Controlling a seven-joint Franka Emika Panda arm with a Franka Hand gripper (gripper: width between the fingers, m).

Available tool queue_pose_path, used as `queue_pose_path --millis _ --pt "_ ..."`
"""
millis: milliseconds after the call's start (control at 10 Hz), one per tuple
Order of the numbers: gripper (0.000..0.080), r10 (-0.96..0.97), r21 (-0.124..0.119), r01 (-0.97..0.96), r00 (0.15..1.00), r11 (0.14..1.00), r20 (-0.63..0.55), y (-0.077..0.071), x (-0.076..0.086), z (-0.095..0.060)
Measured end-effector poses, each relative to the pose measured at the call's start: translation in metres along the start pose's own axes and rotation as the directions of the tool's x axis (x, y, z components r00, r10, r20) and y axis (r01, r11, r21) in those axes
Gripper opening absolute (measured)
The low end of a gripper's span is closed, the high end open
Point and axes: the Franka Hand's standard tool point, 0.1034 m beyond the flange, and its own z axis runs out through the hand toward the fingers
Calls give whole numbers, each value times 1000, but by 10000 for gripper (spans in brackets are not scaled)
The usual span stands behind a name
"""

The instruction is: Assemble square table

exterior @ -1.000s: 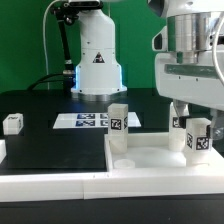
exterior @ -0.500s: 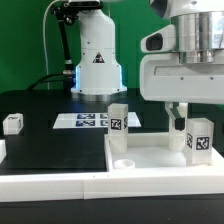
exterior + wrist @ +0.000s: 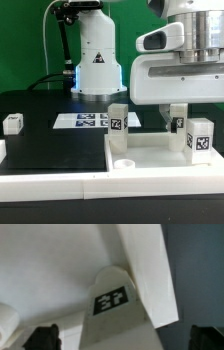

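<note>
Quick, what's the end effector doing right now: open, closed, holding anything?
End effector: open, holding nothing; the short chunky white plastic leg shows between its spread fingers, untouched.

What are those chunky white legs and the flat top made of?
The legs and the square table top look like hard plastic, matte white: smooth, evenly coloured, with crisp edges. Their black-and-white tags seem to be printed stickers, though that is uncertain.
</note>
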Motion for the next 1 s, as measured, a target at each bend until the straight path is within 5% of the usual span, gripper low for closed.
queue_pose_path --millis 300,600,1000 --pt "649 -135 -15 135 991 991 -2 1 0 0" --pt "289 -133 -16 133 991 991 -2 1 0 0" --pt "290 -71 -14 71 997 997 -2 1 0 0"
